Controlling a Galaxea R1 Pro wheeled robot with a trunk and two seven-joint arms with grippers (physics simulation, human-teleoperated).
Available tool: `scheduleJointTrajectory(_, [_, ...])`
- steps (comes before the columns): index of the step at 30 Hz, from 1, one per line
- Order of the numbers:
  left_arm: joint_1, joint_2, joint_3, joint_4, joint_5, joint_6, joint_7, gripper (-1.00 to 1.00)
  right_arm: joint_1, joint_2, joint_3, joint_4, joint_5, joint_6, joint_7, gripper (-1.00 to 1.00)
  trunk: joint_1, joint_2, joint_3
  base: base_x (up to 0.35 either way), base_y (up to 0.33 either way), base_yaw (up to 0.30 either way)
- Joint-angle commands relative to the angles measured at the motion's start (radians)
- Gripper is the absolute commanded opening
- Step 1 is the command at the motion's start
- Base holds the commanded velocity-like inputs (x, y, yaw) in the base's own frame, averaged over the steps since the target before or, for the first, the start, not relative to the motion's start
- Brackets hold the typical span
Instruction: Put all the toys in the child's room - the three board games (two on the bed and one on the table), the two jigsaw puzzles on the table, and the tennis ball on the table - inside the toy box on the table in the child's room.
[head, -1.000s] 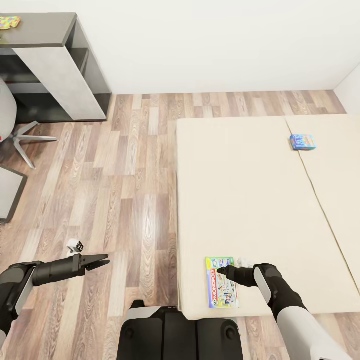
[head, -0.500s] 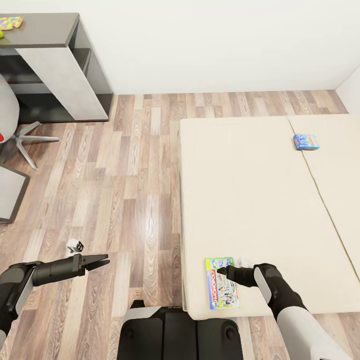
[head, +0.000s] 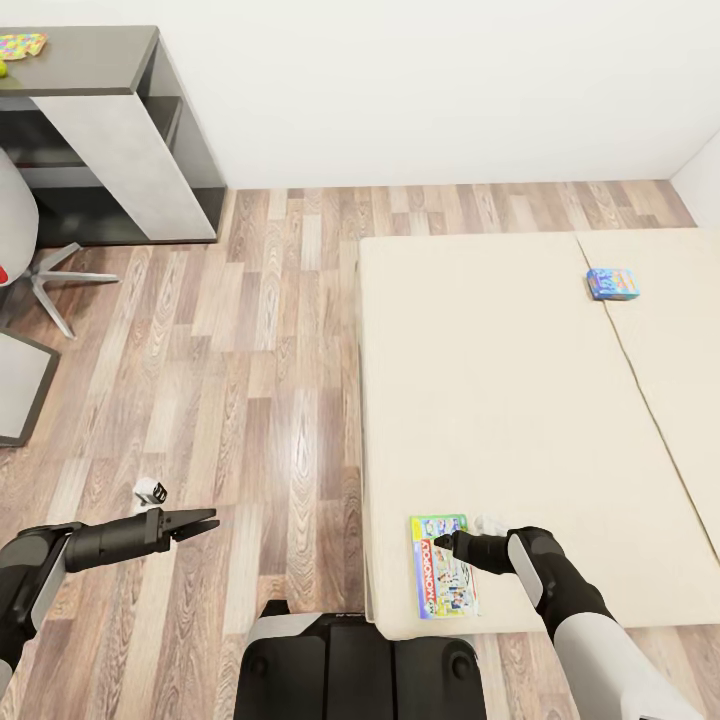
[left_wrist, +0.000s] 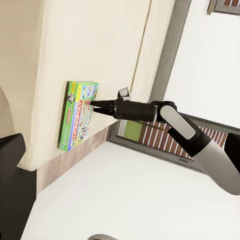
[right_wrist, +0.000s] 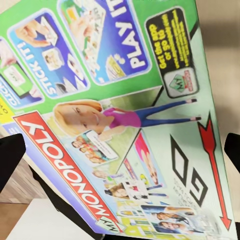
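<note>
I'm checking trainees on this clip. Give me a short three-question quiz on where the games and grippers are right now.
1. True or false: the Monopoly game is held over the bed near its front corner.
2. Multiple choice: the right gripper is A) holding the Monopoly game, B) at the blue game, C) over the floor.
3. Short answer: which gripper hangs over the floor, away from the bed?

Key:
1. True.
2. A; the right wrist view looks straight onto the box cover.
3. The left gripper.
</note>
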Motion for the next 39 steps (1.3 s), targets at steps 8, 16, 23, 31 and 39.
scheduleJointTrajectory(8, [0.0,0.0,0.0,0.0,-0.001,0.011,-0.004,1.0,0.0,0.0,-0.003,-0.001,-0.006,0.006,0.0,1.0,0.0,-0.001,-0.001,0.0,0.054,0.0])
scheduleJointTrajectory(16, [0.0,0.0,0.0,0.0,-0.001,0.01,-0.004,1.0,0.0,0.0,-0.003,-0.001,-0.006,0.005,0.0,1.0,0.0,-0.001,-0.001,0.0,0.023,0.0])
scheduleJointTrajectory(23, [0.0,0.0,0.0,0.0,-0.001,0.01,-0.004,1.0,0.0,0.0,-0.003,-0.001,-0.006,0.005,0.0,1.0,0.0,-0.001,-0.001,0.0,0.0,0.0])
scheduleJointTrajectory(31, [0.0,0.0,0.0,0.0,-0.001,0.01,-0.004,1.0,0.0,0.0,-0.003,-0.001,-0.006,0.004,0.0,1.0,0.0,-0.001,-0.001,0.0,0.0,0.0])
scheduleJointTrajectory(39, [0.0,0.0,0.0,0.0,-0.001,0.01,-0.004,1.0,0.0,0.0,-0.003,-0.001,-0.006,0.004,0.0,1.0,0.0,-0.001,-0.001,-0.007,0.013,0.0])
